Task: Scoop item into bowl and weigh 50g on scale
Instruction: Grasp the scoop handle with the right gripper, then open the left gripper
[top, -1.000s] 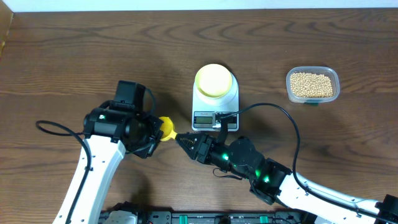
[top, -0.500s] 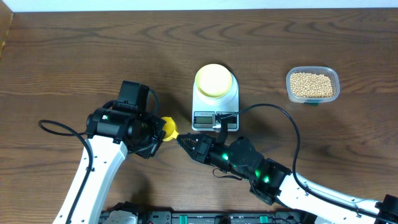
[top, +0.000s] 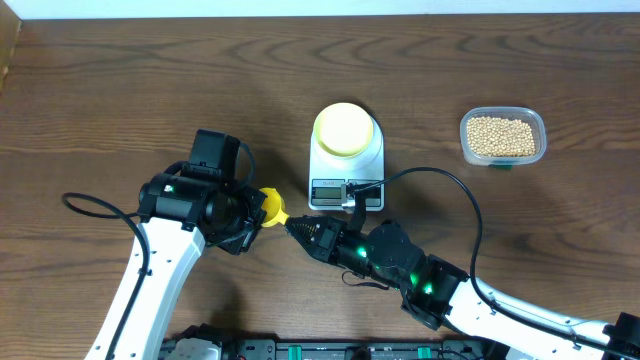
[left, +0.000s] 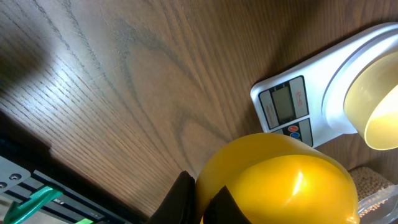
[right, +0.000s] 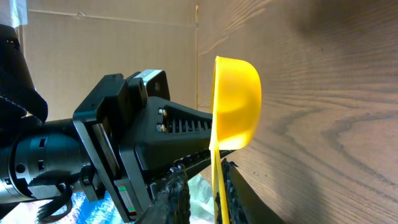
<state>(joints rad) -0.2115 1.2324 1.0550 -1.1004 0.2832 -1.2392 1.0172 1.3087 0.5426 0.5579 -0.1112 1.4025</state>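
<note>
Overhead: dark wood-grain table (top: 120, 90), white wall (top: 300, 8) along its far edge. One scale (top: 372, 160) at the middle carries one bowl (top: 345, 129), mouth up. One clear tub (top: 541, 125) of beans (top: 500, 137) sits toward the far right corner. One yellow measuring spoon (top: 270, 207), clenched by the left pincer (top: 255, 212), runs diagonally, handle toward the right pincer (top: 296, 228).

Left wrist: spoon cup, scale beyond.

Right wrist: fingers (right: 177, 190) straddle the handle; grasp unclear.

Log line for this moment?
left gripper shut on yellow plastic measuring spoon; right gripper straddles its handle, grip unclear; pale-yellow round bowl empty on white digital scale; tan beans in clear tub
</note>
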